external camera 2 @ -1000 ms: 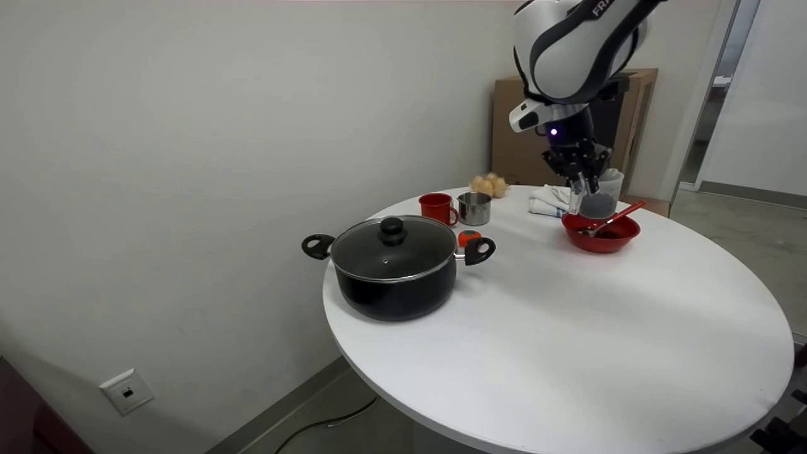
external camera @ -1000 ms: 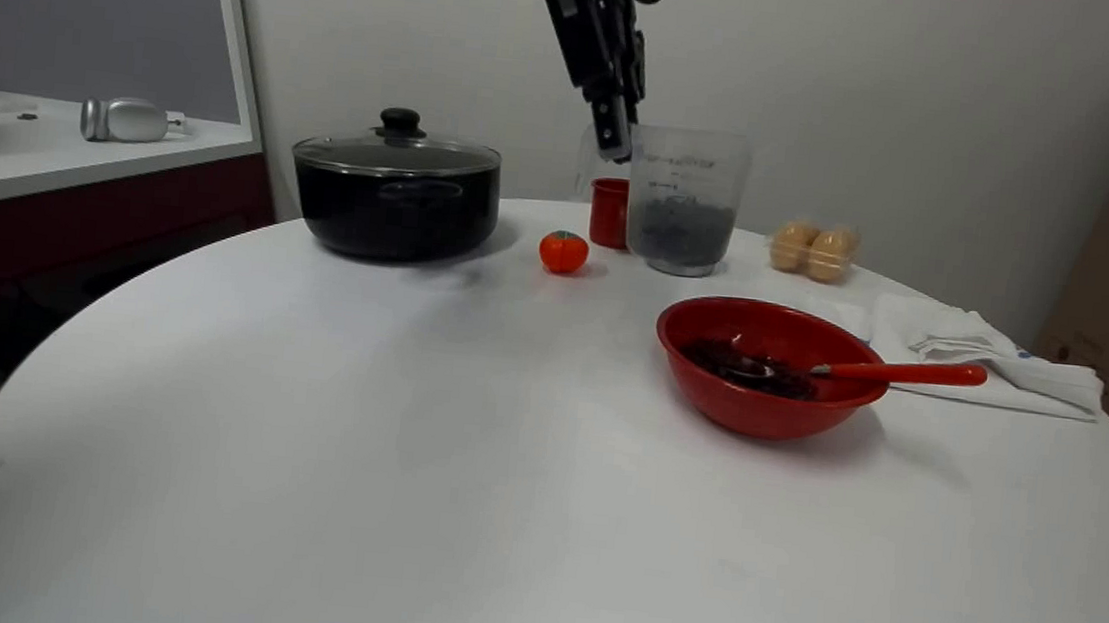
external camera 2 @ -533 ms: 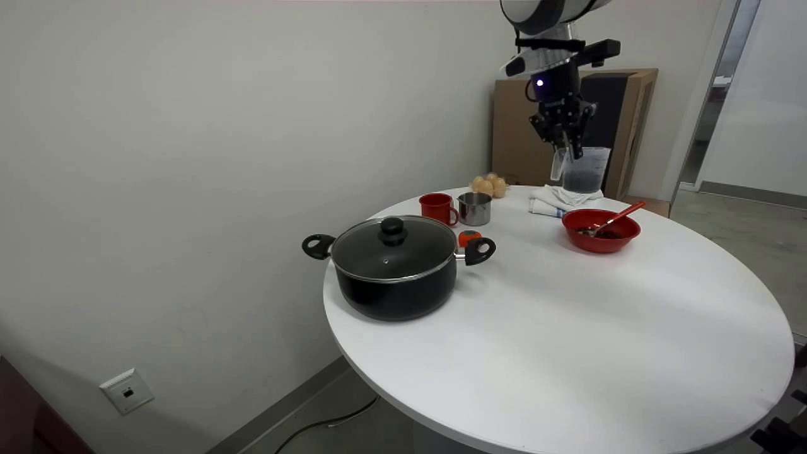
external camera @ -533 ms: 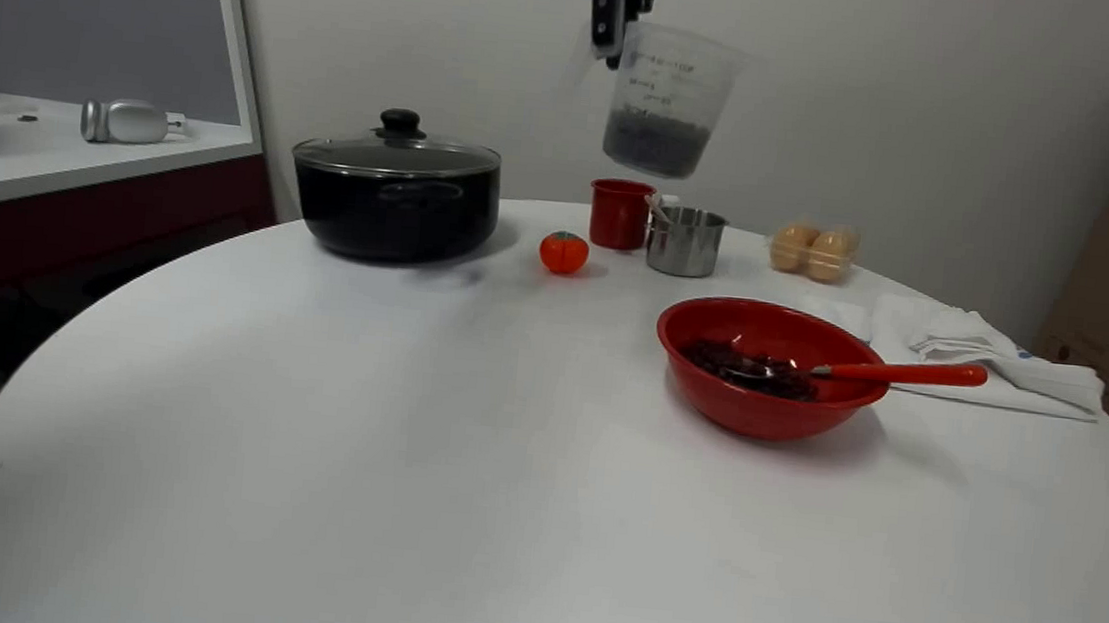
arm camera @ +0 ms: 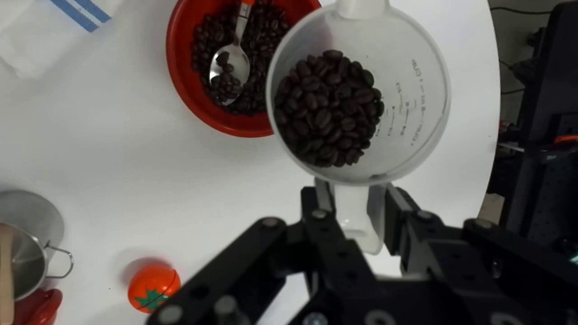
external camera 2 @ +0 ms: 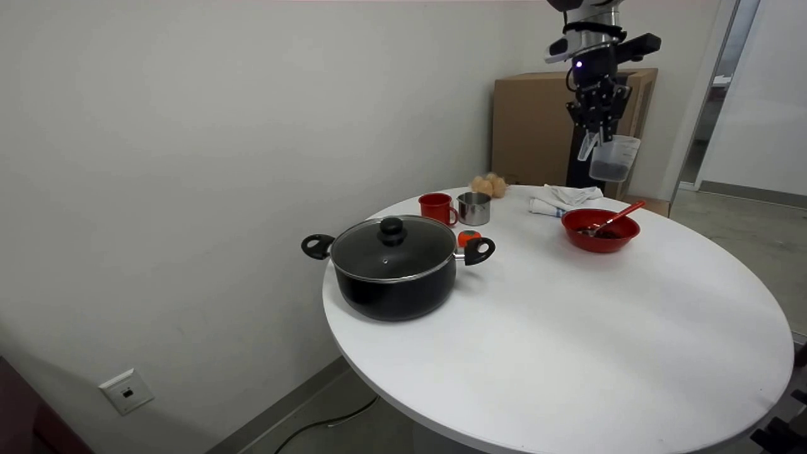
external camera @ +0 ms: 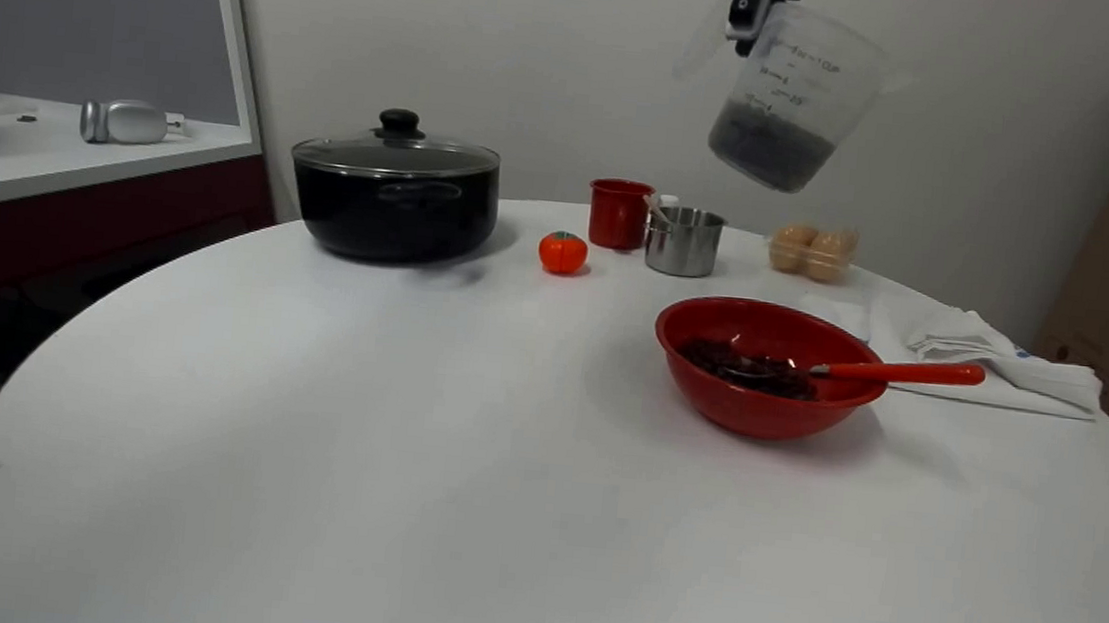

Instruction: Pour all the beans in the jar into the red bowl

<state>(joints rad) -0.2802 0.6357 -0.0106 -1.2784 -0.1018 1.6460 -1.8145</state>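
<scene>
Currently gripper (arm camera: 357, 194) pinching jar (arm camera: 397, 72) by its handle (arm camera: 351, 212), jar tilted just past the fingertips (arm camera: 323, 195), beans (arm camera: 332, 108) inside; red bowl (arm camera: 180, 67) lower than gripper, well apart, more beans plus spoon (arm camera: 239, 63) in it

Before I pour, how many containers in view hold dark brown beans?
2: the clear plastic jar held by the black gripper, and the glossy red bowl on the white table. The lidded black pot and small red mug may hide more.

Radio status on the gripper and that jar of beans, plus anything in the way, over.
Gripper shut on the jar. Jar aloft, tilted, beans in its lower part. Spoon lying in the red bowl, maybe in the pour's way.
</scene>
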